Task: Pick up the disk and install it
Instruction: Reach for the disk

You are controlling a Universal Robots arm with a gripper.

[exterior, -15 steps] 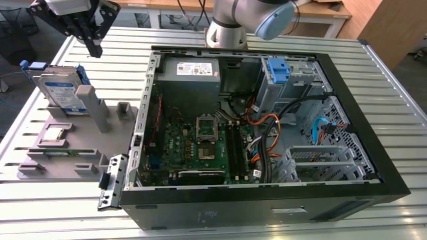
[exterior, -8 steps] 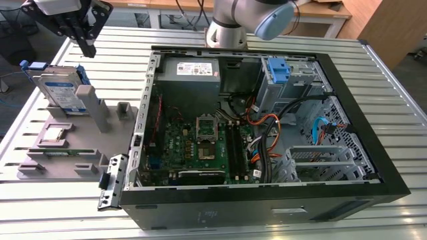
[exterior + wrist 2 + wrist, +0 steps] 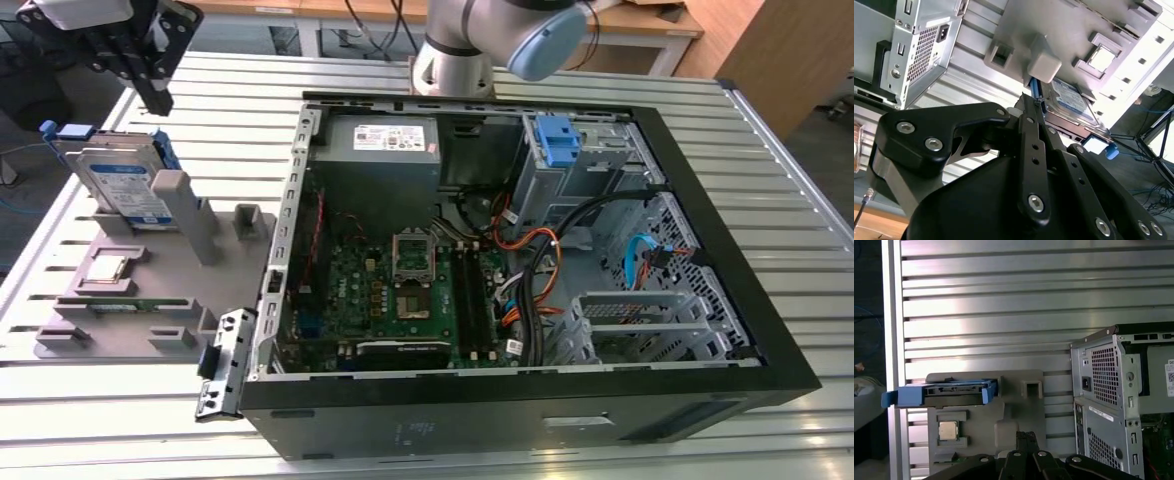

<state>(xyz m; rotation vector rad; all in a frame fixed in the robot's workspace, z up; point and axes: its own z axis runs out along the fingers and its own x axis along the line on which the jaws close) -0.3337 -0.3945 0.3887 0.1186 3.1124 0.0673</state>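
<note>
At the exterior view's far left the arm's wrist is held high over the table's edge, with the gripper [image 3: 158, 103] pointed downward and slightly tilted. The arm's grey-and-blue joint [image 3: 501, 35] is seen further right, behind the case. Just below the gripper the disk [image 3: 124, 180] is stood on edge in a grey holder [image 3: 160, 300], apart from the fingertips (a chip [image 3: 108, 268] is seated in a pocket of the same holder). To the right of the holder an open case [image 3: 787, 340] is laid on its side, its board and cables exposed. All of this is borne by a slatted metal table [image 3: 801, 150], and wooden furniture is seen beyond it at the exterior view's right. In the first wrist view the fingers [image 3: 1023, 440] are seen drawn together at their tips, with nothing clamped between them, and the disk is left untouched in its holder
</note>
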